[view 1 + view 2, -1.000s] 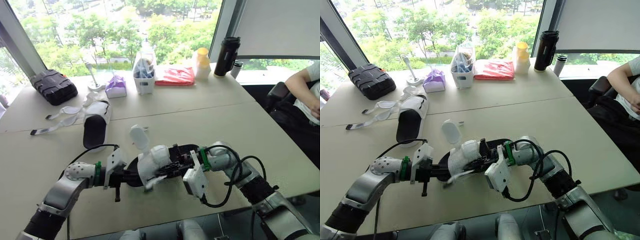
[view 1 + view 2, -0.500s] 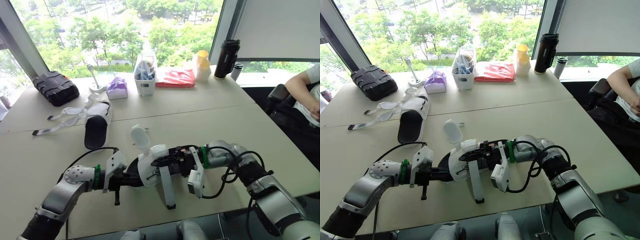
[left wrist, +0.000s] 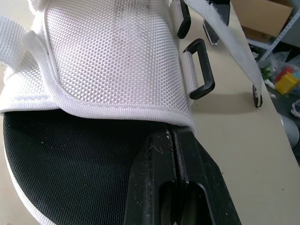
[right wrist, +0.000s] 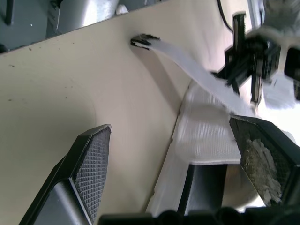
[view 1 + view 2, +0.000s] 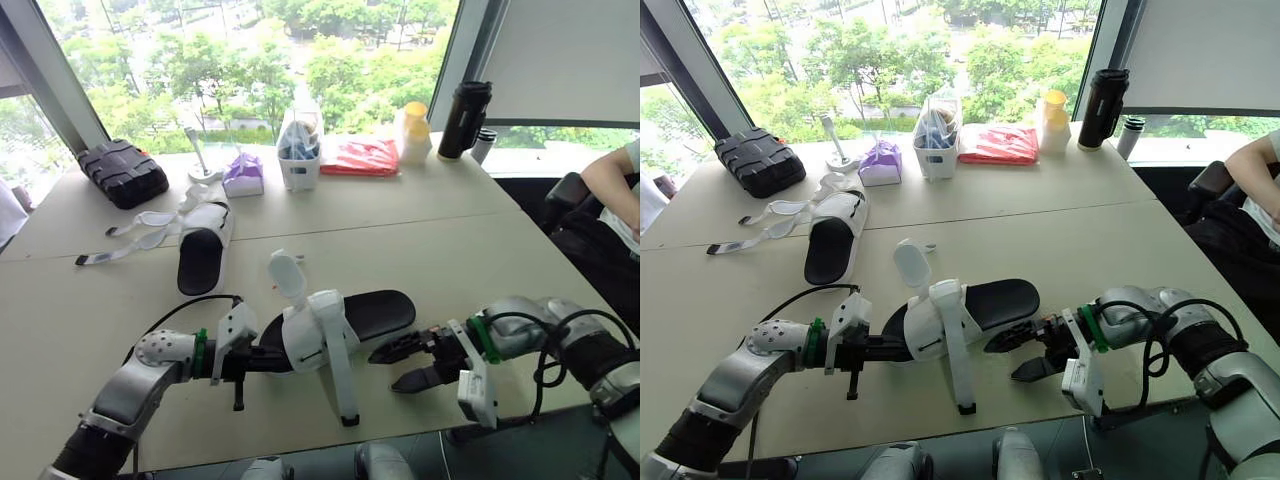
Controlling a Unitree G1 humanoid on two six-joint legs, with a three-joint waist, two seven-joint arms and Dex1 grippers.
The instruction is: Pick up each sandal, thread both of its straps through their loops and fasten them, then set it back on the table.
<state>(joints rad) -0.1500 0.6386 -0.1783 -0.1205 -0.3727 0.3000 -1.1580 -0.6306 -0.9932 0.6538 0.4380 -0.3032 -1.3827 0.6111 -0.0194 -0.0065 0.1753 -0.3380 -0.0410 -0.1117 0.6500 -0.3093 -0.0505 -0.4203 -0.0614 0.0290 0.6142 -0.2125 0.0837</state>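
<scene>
At the counter's (image 5: 560, 270) near edge, the left gripper (image 5: 262, 358) is shut over the near sandal (image 5: 370, 310); the right gripper's (image 5: 400, 365) jaws gape empty. Neither sandal is fastened.

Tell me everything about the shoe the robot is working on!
The sandal has a black sole and a white mesh top with black loops. It lies flat on the table. One long white strap with a black tip trails loose toward the near edge, and a short flap sticks up. The left claw is shut over the sole beside the white top. The right claw is open, just off the other end.
</scene>
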